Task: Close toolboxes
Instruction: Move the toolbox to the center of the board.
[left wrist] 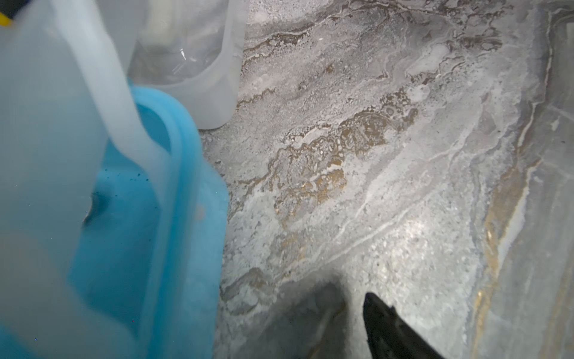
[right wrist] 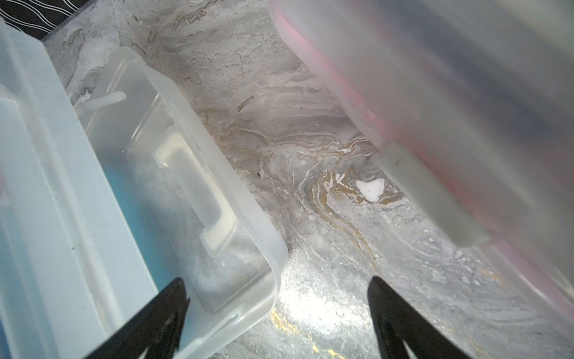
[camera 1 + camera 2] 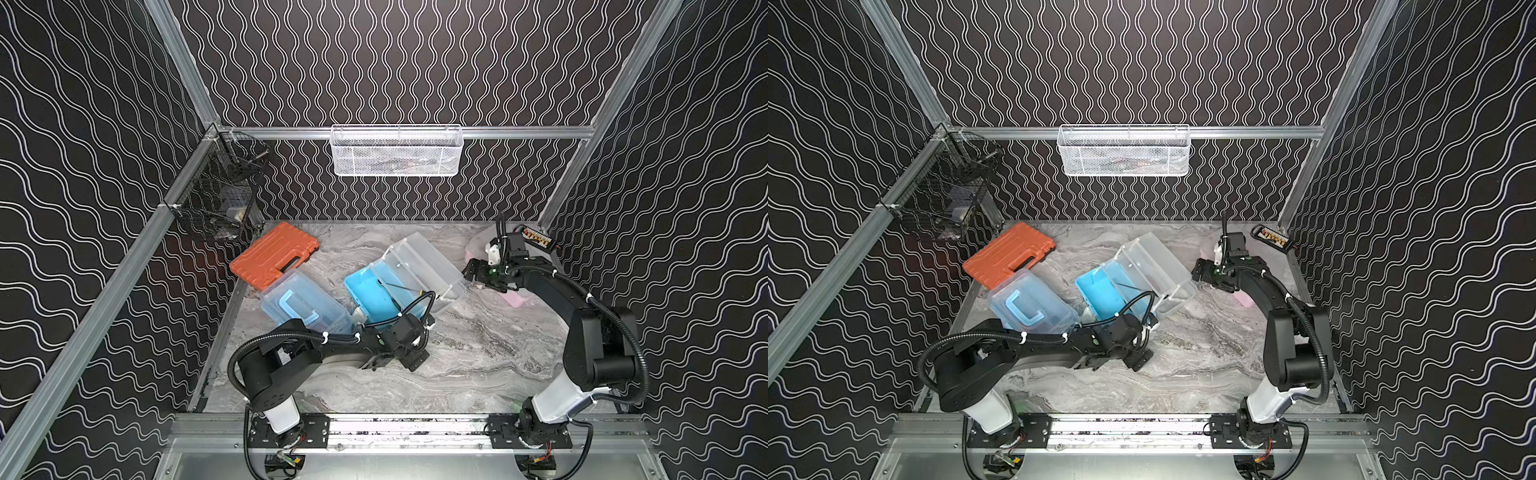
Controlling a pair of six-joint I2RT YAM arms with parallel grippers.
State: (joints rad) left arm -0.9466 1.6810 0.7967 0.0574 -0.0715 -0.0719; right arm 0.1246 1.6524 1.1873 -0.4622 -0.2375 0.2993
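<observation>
currently right pincer gapes wide beside open blue toolbox; left pincer, also wide, at its base.

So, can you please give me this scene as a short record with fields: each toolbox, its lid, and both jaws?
left toolbox: light blue, lid down
middle toolbox: light blue, clear lid swung back, open
right toolbox: pink, mostly behind the right arm, lid unclear
orange case: shut, back left
left jaws: open, beside the middle toolbox's near end
right jaws: open, empty, between the clear lid and the right toolbox
</observation>
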